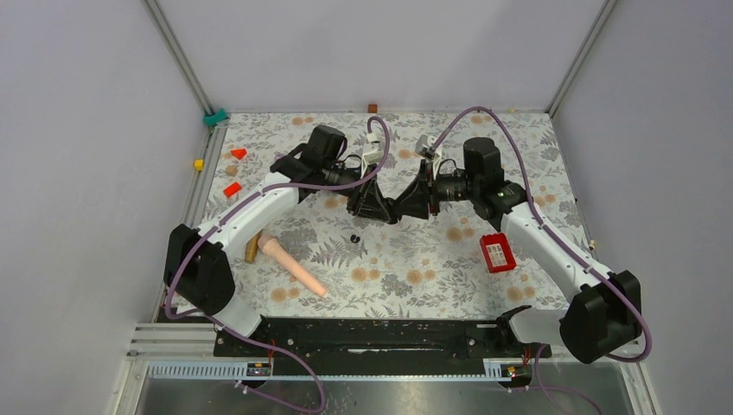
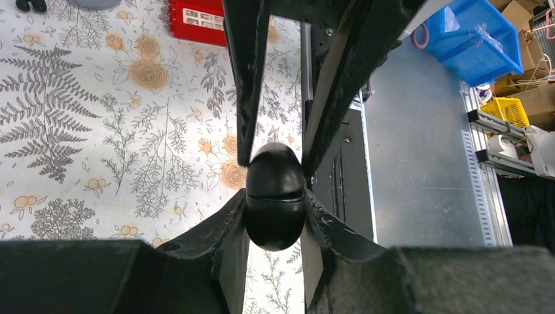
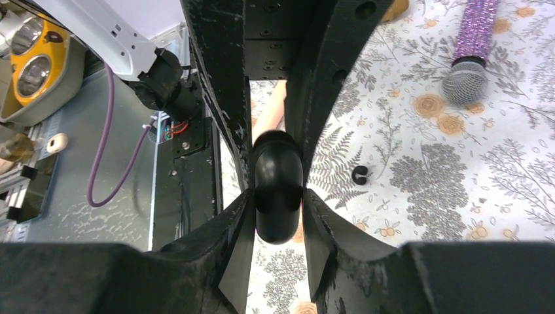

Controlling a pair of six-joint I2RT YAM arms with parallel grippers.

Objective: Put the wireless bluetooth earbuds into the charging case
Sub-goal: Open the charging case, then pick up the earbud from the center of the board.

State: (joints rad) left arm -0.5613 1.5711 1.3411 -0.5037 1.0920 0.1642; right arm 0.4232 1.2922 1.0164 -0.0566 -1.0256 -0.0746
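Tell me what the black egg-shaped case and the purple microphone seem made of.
Black egg-shaped case: likely hard plastic, smooth satin-gloss; soft highlights, moulded seam line. Purple microphone: glitter-coated handle, it sparkles; silvery wire-mesh head, probably metal.

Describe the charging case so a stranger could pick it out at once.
Above the middle of the floral table, the left arm's fingers and the right arm's fingers meet. Pinched between them is the charging case: a glossy black egg with a seam round its middle, far bigger than the tiny black earbuds lying nearby and unlike the flat red box.
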